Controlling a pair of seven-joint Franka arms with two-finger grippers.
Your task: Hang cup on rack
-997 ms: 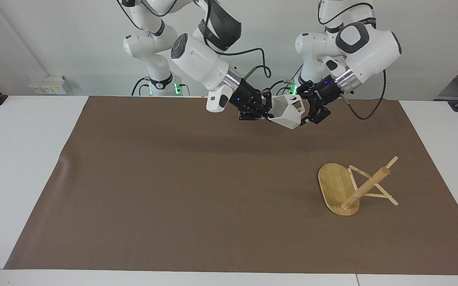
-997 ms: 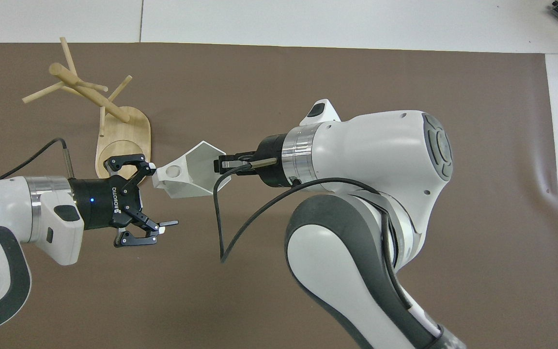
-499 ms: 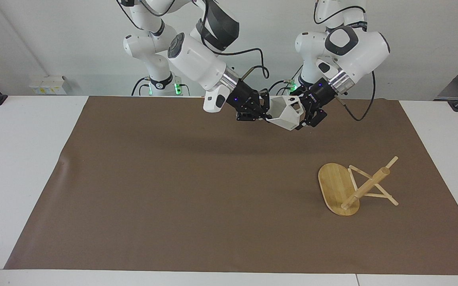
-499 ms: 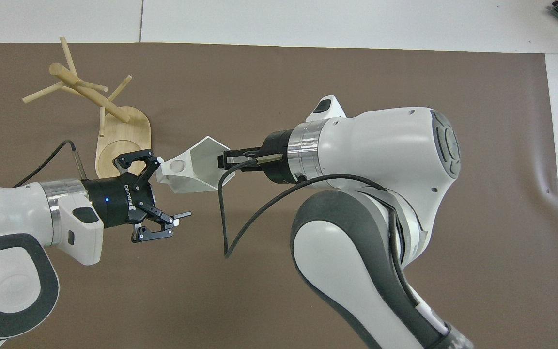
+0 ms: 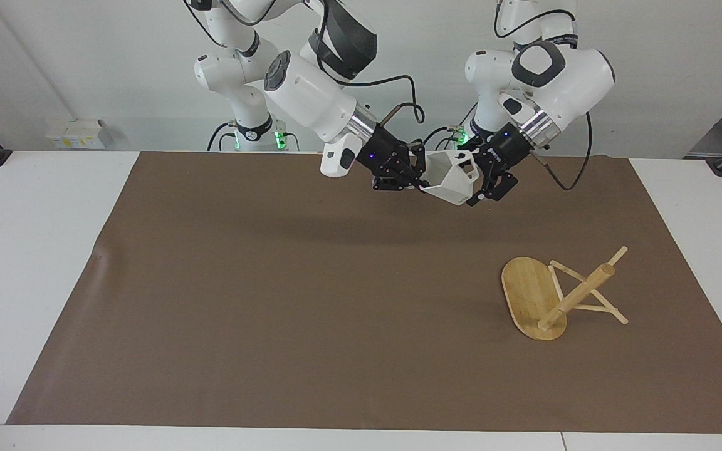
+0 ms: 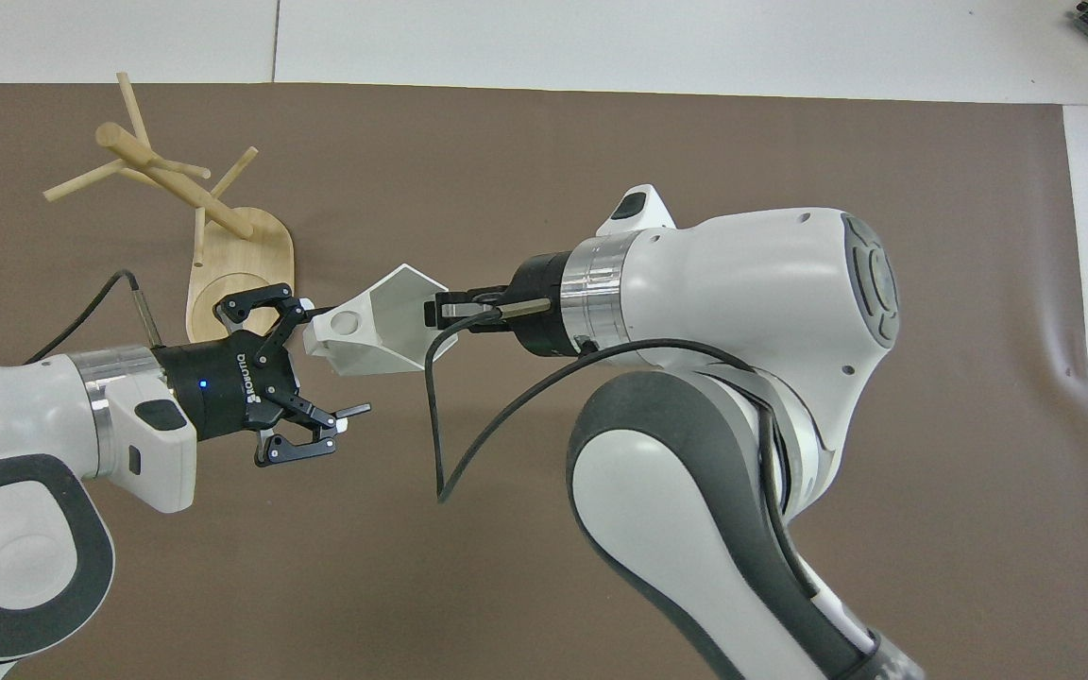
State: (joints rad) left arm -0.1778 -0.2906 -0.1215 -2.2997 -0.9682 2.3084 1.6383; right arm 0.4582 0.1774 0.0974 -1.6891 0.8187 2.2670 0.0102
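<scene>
Handover in the air, over the middle of the brown mat (image 5: 311, 294) on the bench (image 5: 29, 263).

- Right claw (image 5: 422, 175) clamped on the rim of the white faceted cup (image 5: 452, 178); cup held tilted, clear of the mat, handle with its round hole (image 6: 346, 324) turned toward the left arm.
- Left claw (image 6: 322, 364) spread wide, holds nothing. One finger (image 6: 301, 309) lies just beside the handle block; the other stands well clear of the cup. Whether that finger touches the handle, cannot tell.
- Bamboo mug rack (image 5: 558, 293) lies tipped over toward the left arm's end of the mat: oval base on edge, post slanting, pegs resting on the mat. Well apart from the cup.

Step, as I judge it: passing the cup from right claw to left, not yet taken.

Next move calls for: left claw centred on the handle block and closed before the right lets go. The rack looks unusable as it lies; it would need standing upright before any peg can take the handle hole.

Count: one cup, one rack, two arms, one mat.
</scene>
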